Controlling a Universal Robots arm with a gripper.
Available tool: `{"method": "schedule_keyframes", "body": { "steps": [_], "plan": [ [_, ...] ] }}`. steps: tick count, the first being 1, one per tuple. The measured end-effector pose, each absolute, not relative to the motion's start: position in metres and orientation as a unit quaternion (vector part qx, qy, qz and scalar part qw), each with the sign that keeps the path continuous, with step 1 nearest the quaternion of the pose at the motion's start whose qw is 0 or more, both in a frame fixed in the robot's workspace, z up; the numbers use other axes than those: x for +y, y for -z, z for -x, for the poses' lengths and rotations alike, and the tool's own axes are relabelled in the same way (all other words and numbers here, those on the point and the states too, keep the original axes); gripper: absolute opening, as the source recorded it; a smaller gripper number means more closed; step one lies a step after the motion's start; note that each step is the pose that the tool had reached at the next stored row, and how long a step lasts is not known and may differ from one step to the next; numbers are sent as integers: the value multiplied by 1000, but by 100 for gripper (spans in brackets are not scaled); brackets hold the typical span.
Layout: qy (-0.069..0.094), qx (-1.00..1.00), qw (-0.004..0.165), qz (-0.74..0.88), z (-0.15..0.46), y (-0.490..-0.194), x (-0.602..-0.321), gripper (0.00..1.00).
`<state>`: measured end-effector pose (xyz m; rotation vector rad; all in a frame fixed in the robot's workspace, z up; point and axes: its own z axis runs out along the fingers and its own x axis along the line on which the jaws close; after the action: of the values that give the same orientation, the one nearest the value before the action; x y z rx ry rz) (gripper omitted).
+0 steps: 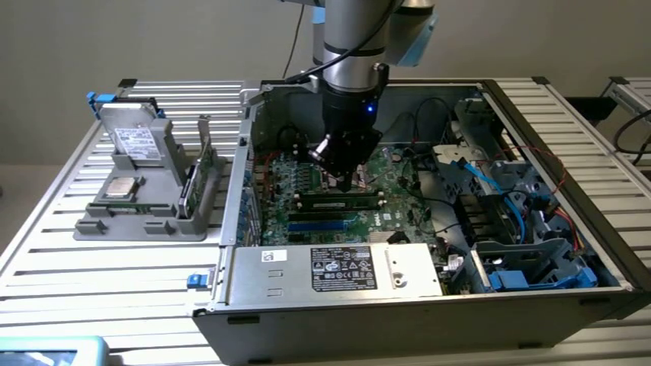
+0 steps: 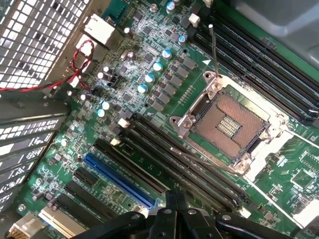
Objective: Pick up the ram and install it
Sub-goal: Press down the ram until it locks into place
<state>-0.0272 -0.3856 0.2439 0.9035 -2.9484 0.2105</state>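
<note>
1. My claw [image 1: 344, 181] is pinched fully closed with nothing between its fingers; in the wrist view the dark fingers [image 2: 175, 204] meet tip to tip just above the motherboard [image 2: 149, 59].
2. Directly beneath and just in front of my claw, the ram [image 1: 341, 203] lies seated lengthwise in one of the black slots, its whitish label strip facing up. My fingertips hover close over it; I cannot tell whether they touch it.
3. Just beside that slot, a little further from my claw, runs the blue slot [image 1: 323, 223], parallel to the ram.
4. In the wrist view, the open processor socket [image 2: 230, 124] sits ahead of my fingers, its metal frame lifted around the bare contact field.
5. Around all this stands the open computer case [image 1: 428, 305], with blue cables [image 1: 489, 183] off toward the exterior view's right.
6. Well apart from my claw, toward the exterior view's left, a grey parts holder [image 1: 142, 217] rests on the slatted desk [image 1: 102, 282], carrying a square silver chip [image 1: 124, 187].
</note>
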Motion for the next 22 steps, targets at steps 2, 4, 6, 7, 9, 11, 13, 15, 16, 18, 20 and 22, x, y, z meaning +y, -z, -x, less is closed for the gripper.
{"method": "schedule_keyframes", "body": {
  "steps": [2, 4, 6, 7, 9, 11, 13, 15, 16, 18, 20, 22],
  "plan": [
    [-68, -957, 24, -281, 27, -244, -386, 11],
    [-69, -960, 23, -270, 27, -244, -386, 11],
    [-69, -963, 22, -259, 27, -244, -386, 11],
    [-69, -965, 22, -253, 27, -244, -386, 11],
    [-69, -968, 21, -242, 27, -244, -386, 11],
    [-69, -970, 20, -231, 27, -244, -386, 11],
    [-70, -973, 19, -219, 27, -244, -386, 11],
    [-70, -976, 18, -208, 27, -244, -386, 11],
    [-70, -977, 18, -202, 27, -244, -386, 11],
    [-70, -979, 17, -191, 27, -244, -386, 11],
    [-70, -981, 16, -179, 27, -244, -386, 11],
    [-70, -983, 14, -168, 27, -244, -386, 11]
  ]
}}
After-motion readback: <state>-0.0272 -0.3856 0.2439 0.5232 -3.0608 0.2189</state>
